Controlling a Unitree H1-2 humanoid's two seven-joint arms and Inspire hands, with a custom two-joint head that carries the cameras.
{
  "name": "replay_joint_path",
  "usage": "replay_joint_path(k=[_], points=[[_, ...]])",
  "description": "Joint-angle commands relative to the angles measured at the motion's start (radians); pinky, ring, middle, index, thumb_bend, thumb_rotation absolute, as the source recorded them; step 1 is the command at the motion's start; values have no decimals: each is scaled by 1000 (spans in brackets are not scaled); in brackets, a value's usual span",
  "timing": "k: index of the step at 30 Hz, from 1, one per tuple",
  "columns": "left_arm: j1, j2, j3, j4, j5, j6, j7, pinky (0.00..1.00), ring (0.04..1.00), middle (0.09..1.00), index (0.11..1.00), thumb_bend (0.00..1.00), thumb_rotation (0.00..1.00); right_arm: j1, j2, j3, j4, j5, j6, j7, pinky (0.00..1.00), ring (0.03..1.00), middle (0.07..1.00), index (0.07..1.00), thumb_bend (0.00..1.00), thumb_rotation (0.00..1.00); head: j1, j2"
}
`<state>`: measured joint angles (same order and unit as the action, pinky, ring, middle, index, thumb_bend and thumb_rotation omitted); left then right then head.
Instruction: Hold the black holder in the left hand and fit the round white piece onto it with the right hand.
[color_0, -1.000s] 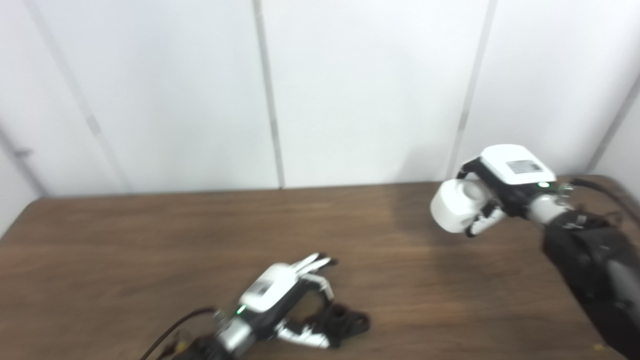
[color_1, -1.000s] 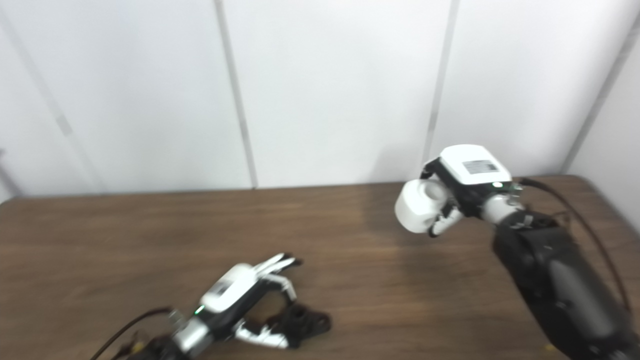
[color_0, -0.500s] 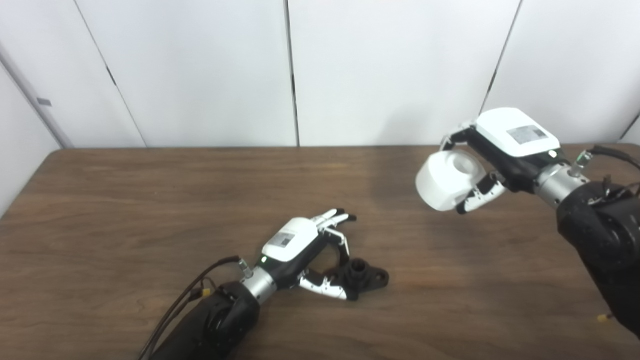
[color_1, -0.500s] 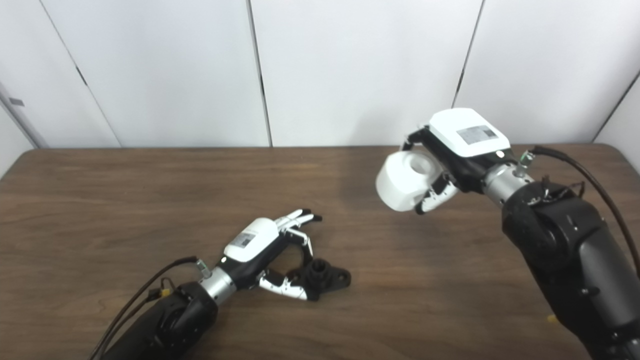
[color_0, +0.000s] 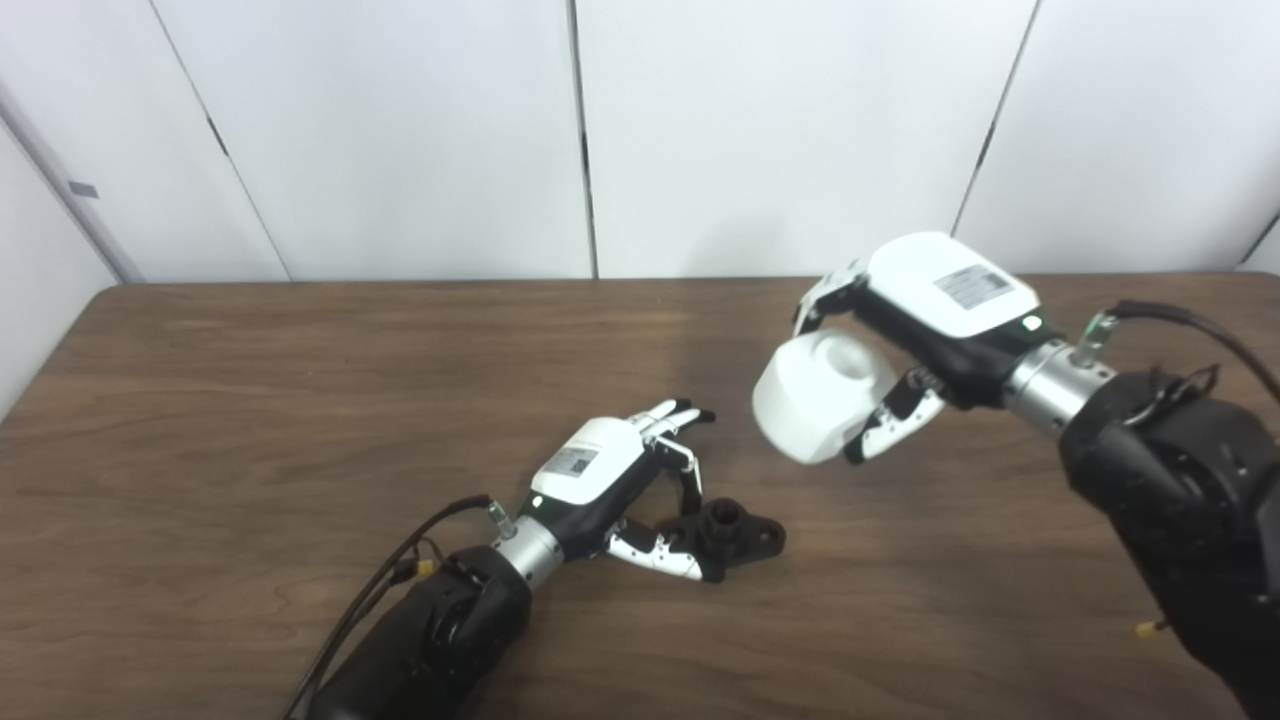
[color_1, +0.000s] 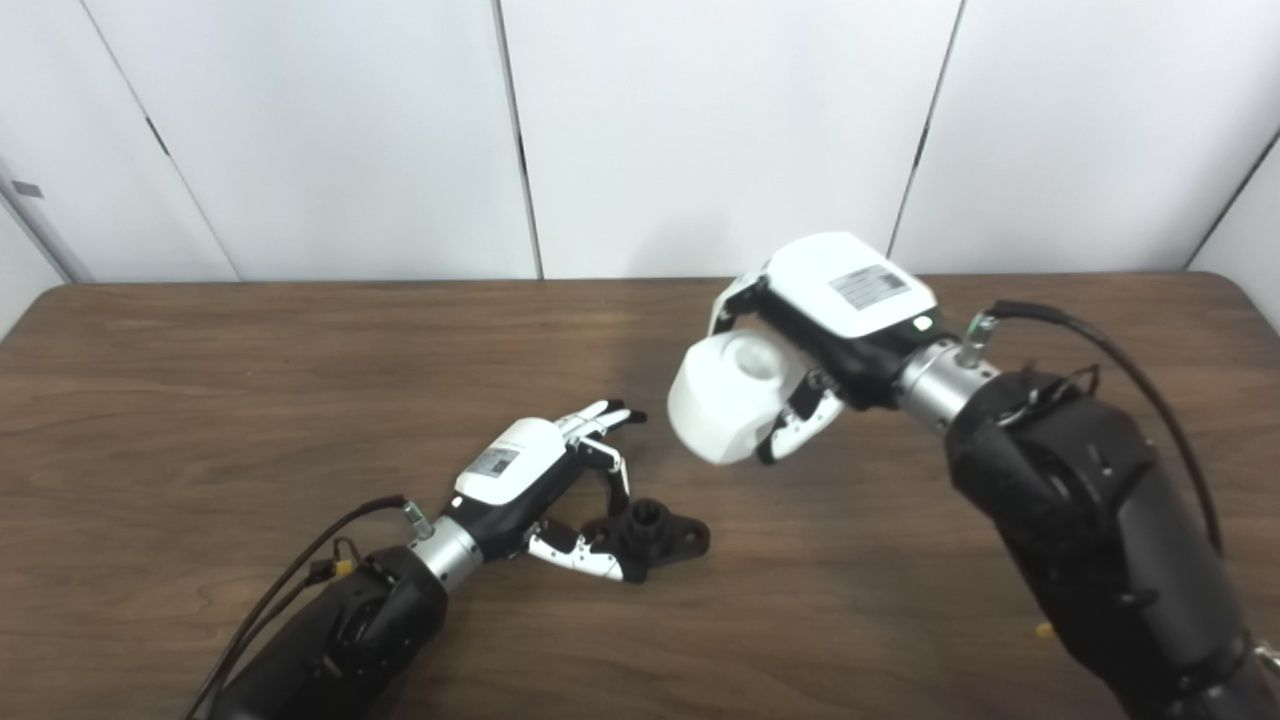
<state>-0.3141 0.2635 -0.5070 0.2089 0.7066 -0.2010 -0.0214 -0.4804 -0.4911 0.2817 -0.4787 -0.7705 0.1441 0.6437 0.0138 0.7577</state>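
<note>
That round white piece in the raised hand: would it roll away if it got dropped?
Probably. The round white piece looks drum-shaped with smooth curved sides, so it may roll. It seems rigid, keeping its shape in the right hand. Its glossy surface could be slippery.

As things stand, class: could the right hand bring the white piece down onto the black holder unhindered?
Probably yes. The right hand holds the white piece above and right of the holder, with only bare table between. The left hand grips the holder's left side, leaving its raised hub uncovered.
</note>
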Motion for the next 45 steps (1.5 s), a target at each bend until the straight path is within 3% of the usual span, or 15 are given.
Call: replay_joint_path(k=[1, 18, 30, 45], points=[[23, 15, -30, 51, 68, 77, -70, 907, 972, 925, 486, 524, 61, -47, 7, -6, -21, 8, -30, -13, 775, 787, 724, 482, 525, 137, 1, 3], [26, 11, -41, 30, 70, 90, -77, 891, 966, 922, 486, 525, 63, -54, 72, 79, 40, -63, -141, -8, 787, 788, 715, 480, 526, 142, 6, 20], [34, 6, -43, 20, 69, 95, -72, 890, 967, 920, 484, 525, 64, -92, 55, 102, 91, -28, -224, 32, 786, 789, 720, 479, 526, 141, 9, 26], [41, 7, -40, -10, 56, 115, -100, 907, 975, 928, 484, 525, 64, -75, 48, 108, 117, -15, -264, 50, 806, 802, 727, 480, 525, 140, 13, 34]])
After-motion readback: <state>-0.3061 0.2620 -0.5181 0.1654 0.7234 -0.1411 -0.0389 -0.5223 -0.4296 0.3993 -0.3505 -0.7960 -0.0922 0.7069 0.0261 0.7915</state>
